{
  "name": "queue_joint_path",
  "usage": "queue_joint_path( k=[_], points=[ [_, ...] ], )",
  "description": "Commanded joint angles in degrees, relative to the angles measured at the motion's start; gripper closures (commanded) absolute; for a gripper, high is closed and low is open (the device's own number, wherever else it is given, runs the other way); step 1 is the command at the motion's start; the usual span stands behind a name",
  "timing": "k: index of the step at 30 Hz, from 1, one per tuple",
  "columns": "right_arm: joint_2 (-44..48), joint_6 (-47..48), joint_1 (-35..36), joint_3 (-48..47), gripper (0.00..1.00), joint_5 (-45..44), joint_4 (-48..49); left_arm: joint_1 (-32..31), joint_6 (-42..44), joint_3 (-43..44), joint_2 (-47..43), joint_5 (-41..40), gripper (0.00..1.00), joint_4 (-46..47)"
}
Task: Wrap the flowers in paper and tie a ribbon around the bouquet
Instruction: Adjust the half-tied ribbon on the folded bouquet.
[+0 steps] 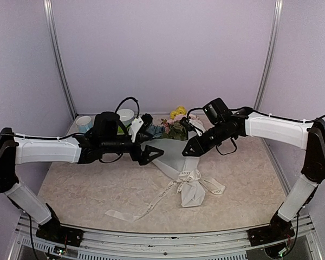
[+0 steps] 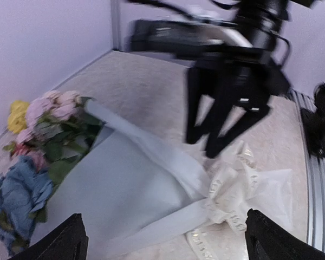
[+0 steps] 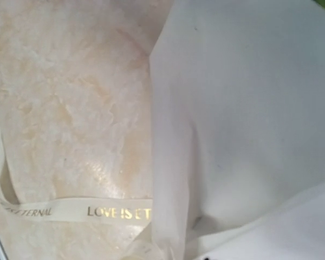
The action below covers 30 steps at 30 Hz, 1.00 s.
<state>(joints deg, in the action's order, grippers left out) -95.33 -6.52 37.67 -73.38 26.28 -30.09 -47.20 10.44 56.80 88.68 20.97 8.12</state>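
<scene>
Beige, marble-patterned worktop carries everything, with the bouquet lying at its middle as the reference point. Two white-and-black robot arms reach in over the bouquet: the left arm from the bouquet's left, the right arm from its right.

The bouquet is a cone of thin, frosted, translucent white paper. Its wide mouth points to the far wall and its narrow end to the near edge. At the mouth sit the flowers: pink roses, small yellow blooms, a blue-teal cluster and green leaves.

A long, narrow cream ribbon with small printed lettering is knotted in a bow around the bouquet's narrow end. One tail trails over the worktop to the near left of the bouquet, and a shorter one lies to its right.

The left tool hangs just left of the cone's middle, its fingers spread wide and empty. The right tool hovers above the bouquet near the bow, fingers parted a little, with nothing between them.

Left of the flowers, behind the left arm, stand a pale blue cup and a white cup.
</scene>
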Motion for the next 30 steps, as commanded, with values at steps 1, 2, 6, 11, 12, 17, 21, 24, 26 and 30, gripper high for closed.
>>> queue_joint_path(
  k=[1, 2, 6, 11, 12, 17, 21, 24, 26, 30],
  points=[
    [-0.69, 4.8, 2.97, -6.28, 0.69, -3.8, -10.32, 11.49, -24.51, -9.22, 1.98, 14.47, 0.01, 29.17],
    [-1.26, 6.55, 4.46, -7.09, 0.69, -2.74, -11.21, 13.56, -27.21, -9.67, 4.11, 21.16, 0.01, 35.92],
    [-8.73, 10.26, 8.73, -13.57, 0.78, -7.65, -20.29, 13.07, -23.48, -8.57, 6.67, 18.89, 0.01, 30.32],
    [-12.53, 11.32, 11.96, -15.52, 0.81, -15.53, -25.06, 8.24, -14.13, -12.58, 2.51, -2.72, 0.01, 25.77],
    [-12.52, 11.21, 12.02, -15.94, 0.79, -16.77, -25.66, 7.0, -12.28, -12.85, 1.75, -7.9, 0.01, 24.8],
    [-13.13, 11.08, 12.82, -16.72, 0.76, -19.26, -28.61, 3.18, -7.94, -14.2, -5.38, -31.36, 0.01, 29.3],
    [-12.47, 11.62, 13.29, -16.76, 0.77, -19.54, -29.38, 5.93, -20.51, -22.44, -7.23, -37.53, 0.01, 46.18],
    [-12.56, 12.39, 13.29, -17.07, 0.75, -18.59, -29.49, 7.1, -17.94, -23.86, -4.98, -18.75, 0.03, 50.79],
    [-13.49, 12.59, 13.35, -16.86, 0.73, -17.61, -28.61, 3.59, -12.58, -20.38, -2.81, -19.9, 0.12, 44.3],
    [-14.82, 13.06, 13.68, -16.92, 0.73, -16.94, -27.83, -3.15, -6.17, -15.41, 0.4, -31.73, 0.19, 35.79]
  ],
)
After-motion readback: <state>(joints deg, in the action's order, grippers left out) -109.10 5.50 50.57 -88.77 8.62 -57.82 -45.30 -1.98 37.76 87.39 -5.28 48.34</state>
